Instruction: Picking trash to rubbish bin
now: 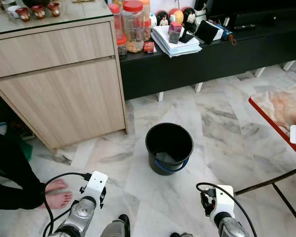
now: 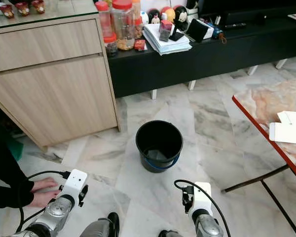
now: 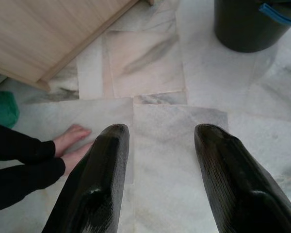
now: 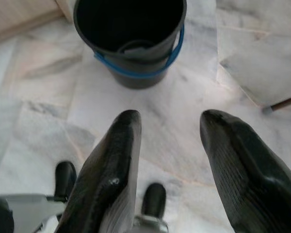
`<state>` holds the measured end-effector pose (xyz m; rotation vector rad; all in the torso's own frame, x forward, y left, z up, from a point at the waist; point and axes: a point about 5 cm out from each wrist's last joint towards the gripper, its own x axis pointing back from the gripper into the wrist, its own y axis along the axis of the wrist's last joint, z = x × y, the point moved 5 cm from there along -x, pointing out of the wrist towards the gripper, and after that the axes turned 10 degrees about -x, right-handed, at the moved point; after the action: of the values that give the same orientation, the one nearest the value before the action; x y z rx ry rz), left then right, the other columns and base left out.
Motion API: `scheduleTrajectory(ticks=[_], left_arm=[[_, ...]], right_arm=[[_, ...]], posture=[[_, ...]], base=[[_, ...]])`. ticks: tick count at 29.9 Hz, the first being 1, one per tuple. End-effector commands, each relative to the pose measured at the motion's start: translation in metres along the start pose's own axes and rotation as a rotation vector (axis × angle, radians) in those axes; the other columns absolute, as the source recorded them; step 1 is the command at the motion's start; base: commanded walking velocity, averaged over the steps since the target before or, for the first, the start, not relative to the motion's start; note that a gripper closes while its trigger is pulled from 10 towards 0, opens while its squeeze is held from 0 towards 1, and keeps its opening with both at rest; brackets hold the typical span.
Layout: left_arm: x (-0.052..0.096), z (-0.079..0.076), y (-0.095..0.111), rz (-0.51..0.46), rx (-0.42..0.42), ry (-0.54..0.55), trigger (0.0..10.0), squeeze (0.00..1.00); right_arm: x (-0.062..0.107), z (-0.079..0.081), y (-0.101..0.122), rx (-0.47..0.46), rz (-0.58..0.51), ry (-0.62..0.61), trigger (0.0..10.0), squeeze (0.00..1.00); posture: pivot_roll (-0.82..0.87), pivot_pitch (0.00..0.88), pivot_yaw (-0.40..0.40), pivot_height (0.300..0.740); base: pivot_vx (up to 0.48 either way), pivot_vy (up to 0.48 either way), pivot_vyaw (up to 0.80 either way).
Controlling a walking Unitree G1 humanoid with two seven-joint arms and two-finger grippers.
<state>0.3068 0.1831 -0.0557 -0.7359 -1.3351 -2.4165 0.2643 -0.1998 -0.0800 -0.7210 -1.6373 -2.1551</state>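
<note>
Both claws empty. Left claw (image 3: 157, 160) has fingers spread wide with bare marble floor (image 1: 222, 133) between them. Right claw (image 4: 172, 145) is likewise wide, nothing held, aimed at the floor just short of the bin.

Rubbish bin (image 1: 169, 147): black bucket on the floor, centre of scene, ahead of me and between my two arms, slightly nearer the right one. Upright, mouth pointing straight up, so its long axis is vertical. Blue handle is folded down against the near side of the wall. Something pale lies at the bottom inside; can't tell what.

Step, as I read it: between picks, with the bin located and no trash in hand. I see no loose trash on the floor around the bin. Candidates are the white papers (image 2: 288, 129) on the red-edged counter (image 1: 278, 111) at right, but I can't say they're trash.

Next move needs: find a piece first, so likely a turn toward the right counter or a wider scan. Claws are already open wide enough for a flat sheet; paper would need an edge pinch.

Watch out: a person's bare feet (image 1: 56, 193) on the floor, near left, close to my left arm. Wooden cabinet (image 1: 59, 84) is far left, low black TV bench (image 1: 212, 54) behind the bin.
</note>
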Motion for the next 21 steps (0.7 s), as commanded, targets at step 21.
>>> scheduleTrajectory(ticks=[21], left_arm=[[0.002, -0.001, -0.016, 0.079, 0.014, -0.017, 10.0, 0.0]], right_arm=[[0.002, -0.021, -0.011, -0.132, 0.055, -0.142, 10.0, 0.0]], posture=[[0.12, 0.029, -0.013, 0.74]], base=[[0.0, 0.0, 0.0]])
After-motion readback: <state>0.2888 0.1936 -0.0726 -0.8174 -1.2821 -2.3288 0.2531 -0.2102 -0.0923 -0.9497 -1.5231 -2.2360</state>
